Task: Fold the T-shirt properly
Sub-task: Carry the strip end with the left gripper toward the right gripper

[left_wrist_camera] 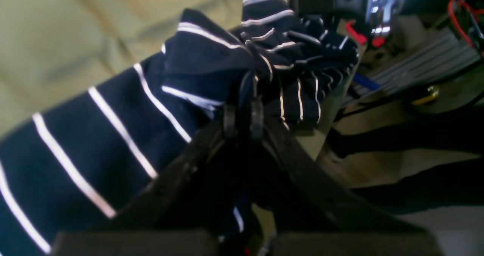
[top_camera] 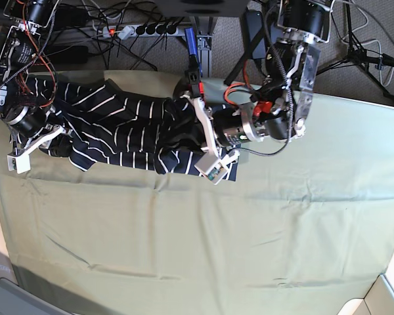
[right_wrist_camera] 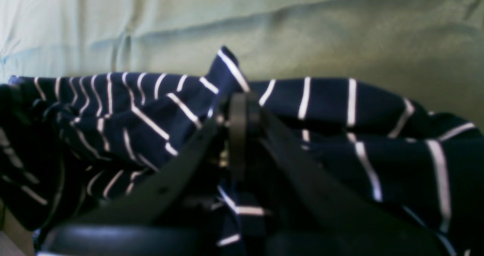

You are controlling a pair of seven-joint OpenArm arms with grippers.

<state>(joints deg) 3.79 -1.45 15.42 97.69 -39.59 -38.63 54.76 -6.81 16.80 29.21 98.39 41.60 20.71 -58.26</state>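
The T-shirt (top_camera: 125, 125), dark navy with thin white stripes, lies bunched in a long band across the far part of the table. In the left wrist view my left gripper (left_wrist_camera: 242, 116) is shut on a gathered fold of the T-shirt (left_wrist_camera: 113, 135). In the base view it (top_camera: 184, 128) grips the band just right of its middle. The right wrist view shows my right gripper (right_wrist_camera: 239, 110) shut on a raised ridge of the T-shirt (right_wrist_camera: 340, 108). In the base view it (top_camera: 62, 143) holds the left end.
An olive-green cloth (top_camera: 217, 230) covers the table, with wrinkles near the front. Behind the far edge lie a power strip (top_camera: 141, 29), cables and tripod legs (top_camera: 361, 49). Wrist camera mounts (top_camera: 213, 167) hang beside each gripper.
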